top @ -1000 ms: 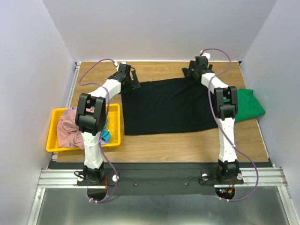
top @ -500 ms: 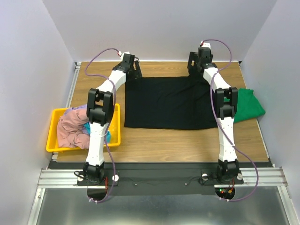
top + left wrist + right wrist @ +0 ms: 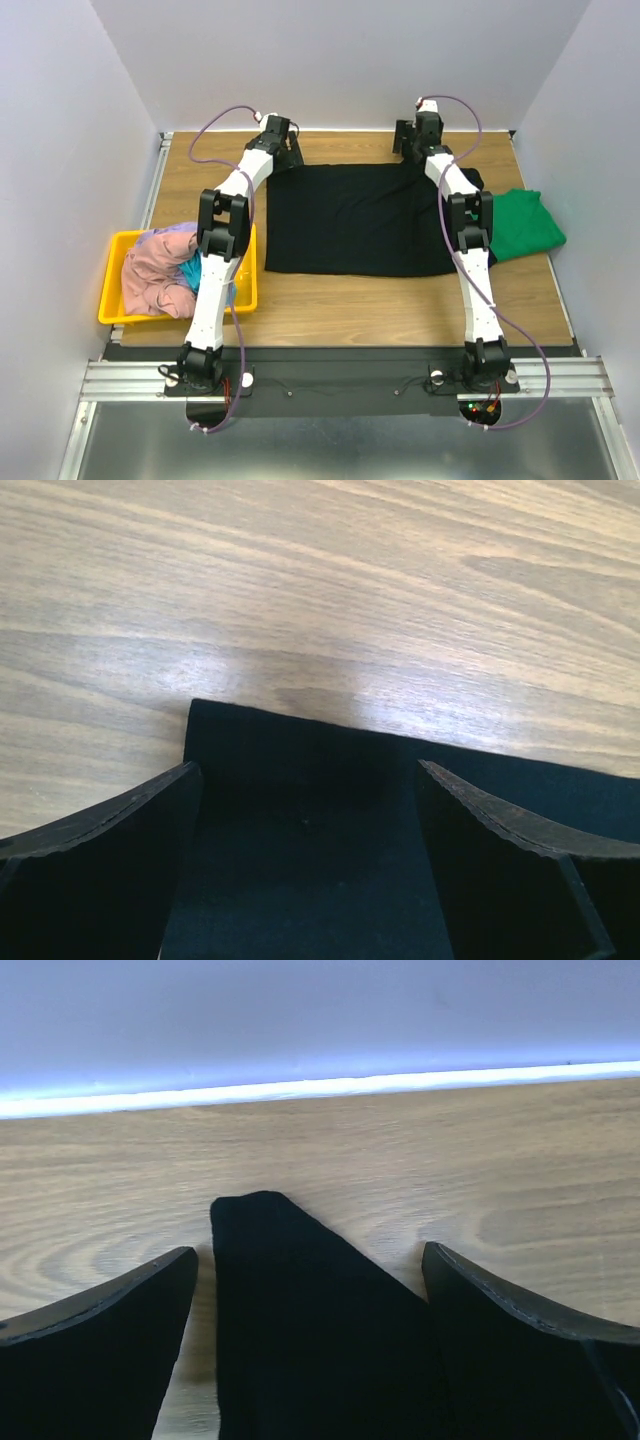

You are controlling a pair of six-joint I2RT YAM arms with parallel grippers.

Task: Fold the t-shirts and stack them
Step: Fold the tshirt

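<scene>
Top view:
- Black t-shirt [image 3: 350, 220] is spread flat in the middle of the table [image 3: 350, 300]. It forms a rough rectangle with its long side running left-right.
- Green t-shirt [image 3: 525, 225] lies bunched at the right edge of the table, just beside the black one. The right arm crosses the gap, so I cannot tell whether they touch.
- Yellow bin [image 3: 108, 300] sits at the near left, just beside the black shirt.
- The bin holds a crumpled pink t-shirt [image 3: 150, 280] on top. A bit of teal t-shirt [image 3: 190, 272] shows at its right side and a lavender t-shirt [image 3: 180, 230] at the far rim.
- Both arms are stretched out to the far side of the table, one at each far corner of the black shirt.

Left wrist view:
- Left tool [image 3: 308, 770] has its jaws spread wide and nothing pinched.
- The far-left corner of the black shirt lies flat on the wood between the two fingers [image 3: 100, 880].
- The cloth edge runs just past the fingertips, with bare table beyond.
- I cannot tell whether the fingers touch the fabric.

Right wrist view:
- Right tool [image 3: 308, 1250] also has its jaws spread wide and grips nothing.
- A narrow rounded tongue of black cloth points toward the far wall [image 3: 320, 1020] between the fingers, closer to the left one.
- Bare wood shows on either side of the tongue and beyond its tip.
</scene>
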